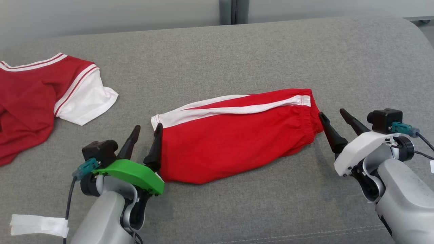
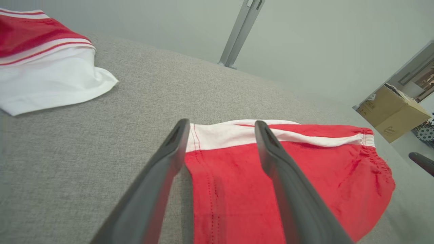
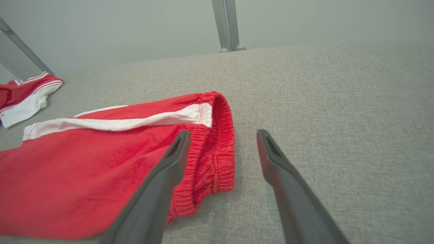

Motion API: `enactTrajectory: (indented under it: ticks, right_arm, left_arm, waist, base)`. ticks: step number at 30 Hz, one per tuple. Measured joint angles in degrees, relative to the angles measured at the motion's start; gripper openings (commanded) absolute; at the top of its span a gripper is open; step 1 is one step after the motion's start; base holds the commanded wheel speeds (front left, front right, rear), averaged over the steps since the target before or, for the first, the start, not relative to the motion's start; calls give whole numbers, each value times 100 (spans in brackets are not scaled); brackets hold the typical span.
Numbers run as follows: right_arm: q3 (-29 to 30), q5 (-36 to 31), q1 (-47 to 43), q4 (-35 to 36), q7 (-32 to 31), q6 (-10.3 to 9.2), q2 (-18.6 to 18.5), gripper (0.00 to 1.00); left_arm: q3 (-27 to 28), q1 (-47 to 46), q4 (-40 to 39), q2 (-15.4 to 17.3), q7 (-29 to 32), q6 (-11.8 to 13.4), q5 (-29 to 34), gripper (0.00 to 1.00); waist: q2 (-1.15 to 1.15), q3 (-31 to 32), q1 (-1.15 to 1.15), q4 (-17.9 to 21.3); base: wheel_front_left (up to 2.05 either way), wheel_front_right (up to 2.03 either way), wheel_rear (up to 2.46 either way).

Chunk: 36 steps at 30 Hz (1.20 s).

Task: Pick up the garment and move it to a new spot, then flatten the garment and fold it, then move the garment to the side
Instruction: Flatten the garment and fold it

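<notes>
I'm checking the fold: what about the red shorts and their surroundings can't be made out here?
Head view: lower left corner of the shorts, behind the left end effector.
Head view: shirt, cut off by the left edge.
Left wrist view: cardboard box print, too small.

Grey woven upholstery (image 1: pixel 237 51): across nearly the whole head view, from the bottom edge up to a curved rear border near the top.

Red jersey (image 1: pixel 27 101) with white sleeve and white-striped trim: left edge of the head view, lying crumpled on the upholstery, sleeve toward frame centre. Same item at upper left of the left wrist view and far left of the right wrist view.

White tape strip (image 1: pixel 37 225): lower left corner of the head view, over the upholstery; attachment not discernible.

Pale grey wall (image 1: pixel 101 13): along the top of the frame, behind the upholstery.

Grey metal post (image 1: pixel 234 12): top centre, upright against the wall.

Brown cardboard box (image 2: pixel 391 113): right edge of the left wrist view, beyond the upholstery.
</notes>
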<state>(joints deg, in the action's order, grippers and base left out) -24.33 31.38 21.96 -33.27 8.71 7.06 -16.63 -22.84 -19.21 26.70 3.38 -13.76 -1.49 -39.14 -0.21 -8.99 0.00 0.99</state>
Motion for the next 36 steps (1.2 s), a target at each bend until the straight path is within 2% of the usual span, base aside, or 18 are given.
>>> enactTrajectory:
  ticks: [10, 22, 32, 33, 36]
  right_arm:
    - [-43, 244, 135, -104, -437, 0, -156, 100]
    - [186, 794, 335, -472, -943, 0, -159, 100]
    - [249, 1105, 342, -746, -1165, 0, -155, 100]
    - [205, 1106, 342, -746, -1179, 0, -153, 93]
    - [100, 1150, 342, -719, -1187, 0, -116, 49]
  left_arm:
    - [64, 254, -557, 24, -43, 159, 114, 100]
    - [68, 541, -1177, -4, -47, 344, 219, 100]
    - [90, 598, -1567, -4, -48, 404, 319, 100]
    - [107, 638, -1606, -3, -49, 405, 320, 100]
    - [205, 742, -1661, 14, -49, 425, 320, 100]
  waist:
    - [0, 35, 0, -165]
    - [0, -120, 0, -569]
    - [0, -341, 0, -937]
    - [0, -356, 0, -968]
    - [0, -393, 0, -1026]
  base:
    - [0, 0, 0]
    - [0, 0, 0]
    - [0, 0, 0]
    - [0, 0, 0]
    - [0, 0, 0]
